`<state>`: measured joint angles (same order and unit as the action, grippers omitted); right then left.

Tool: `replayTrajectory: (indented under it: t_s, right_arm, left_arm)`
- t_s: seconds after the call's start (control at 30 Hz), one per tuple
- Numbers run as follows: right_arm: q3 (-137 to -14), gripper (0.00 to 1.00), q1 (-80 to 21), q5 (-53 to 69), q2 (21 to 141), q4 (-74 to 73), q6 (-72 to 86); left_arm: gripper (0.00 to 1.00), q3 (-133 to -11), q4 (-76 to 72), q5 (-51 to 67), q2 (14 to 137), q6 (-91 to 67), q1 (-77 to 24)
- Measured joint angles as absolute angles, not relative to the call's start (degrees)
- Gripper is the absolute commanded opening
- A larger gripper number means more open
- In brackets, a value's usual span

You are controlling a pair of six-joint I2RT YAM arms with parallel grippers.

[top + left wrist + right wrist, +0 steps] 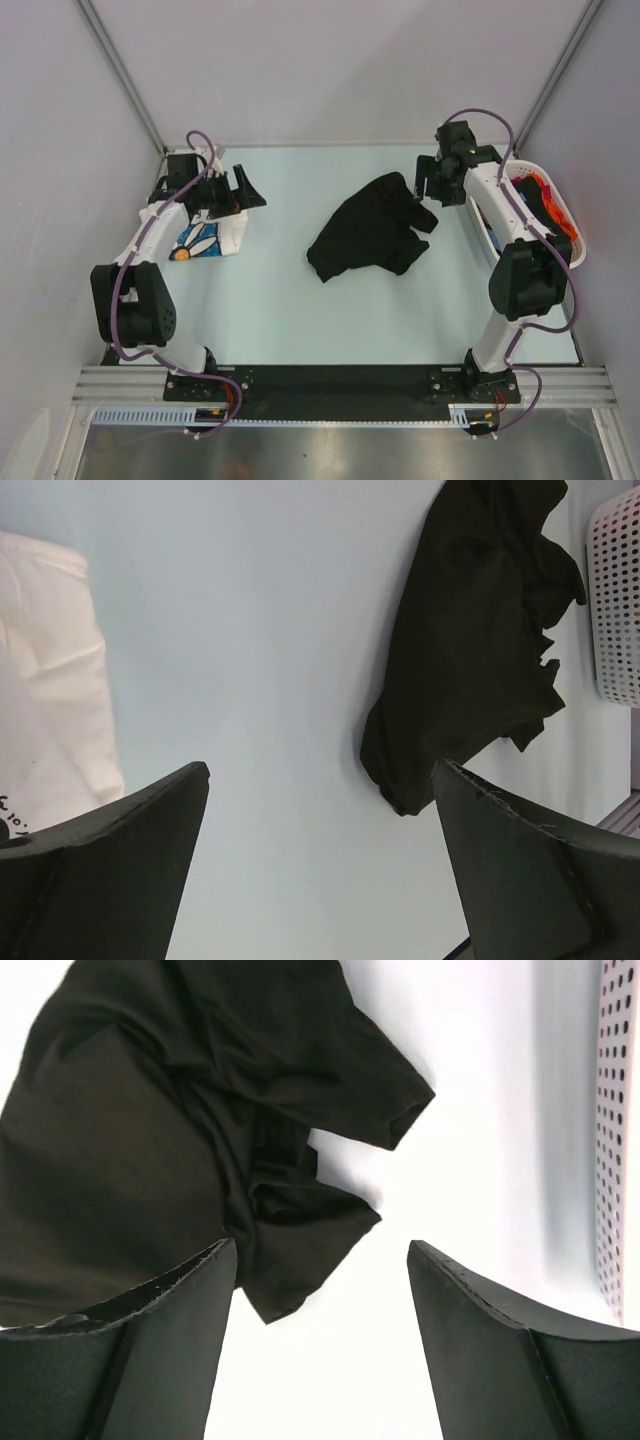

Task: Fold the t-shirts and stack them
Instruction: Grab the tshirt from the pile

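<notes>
Black t-shirt [370,232] [470,650] [130,1140]: plain, no print visible, lies crumpled and unfolded near the middle of the table [280,310], slightly right of centre. Bunched folds along its right edge, and 1 sleeve sticks out toward the basket side. No label or writing seen on it.

White t-shirt [208,240] [50,680]: folded into a compact rectangle at the left side of the table, well apart from the black one. White flower with an orange centre on a blue background faces up. The left wrist view shows a few small dark marks at its lower edge, possibly lettering, too cropped to read.

Orange t-shirt [552,196]: bundled in the white slotted basket [572,250] [615,600] [612,1110] at the right table edge, with some darker cloth beside it. Can't tell how many pieces are in there.

Right gripper [425,185] [320,1245]: hovers over the right edge of the black t-shirt, jaws well apart, nothing between them. In its wrist view 1 finger overlaps the cloth, but no fabric is pinched.

Left gripper [238,192] [320,770]: jaws spread wide, empty, above bare table just beside the right edge of the white t-shirt, pointing toward the centre.

No brand marks are readable on the arms or the basket.
</notes>
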<state>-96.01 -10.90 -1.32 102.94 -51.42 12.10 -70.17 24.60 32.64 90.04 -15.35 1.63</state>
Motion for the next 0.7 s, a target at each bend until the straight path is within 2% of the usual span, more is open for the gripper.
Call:
replayTrajectory:
  t_s: [0.37,0.7]
  right_arm:
    - [-94.6,0.72,-12.0,2.9,107.8,-50.3,15.7]
    - [-96.6,0.73,-14.5,-8.8,110.6,-50.8,13.2]
  left_arm:
    - [1.0,-70.5,25.9,33.7,92.4,-14.5,1.6]
    - [1.0,-70.8,25.9,34.7,92.8,-14.5,1.6]
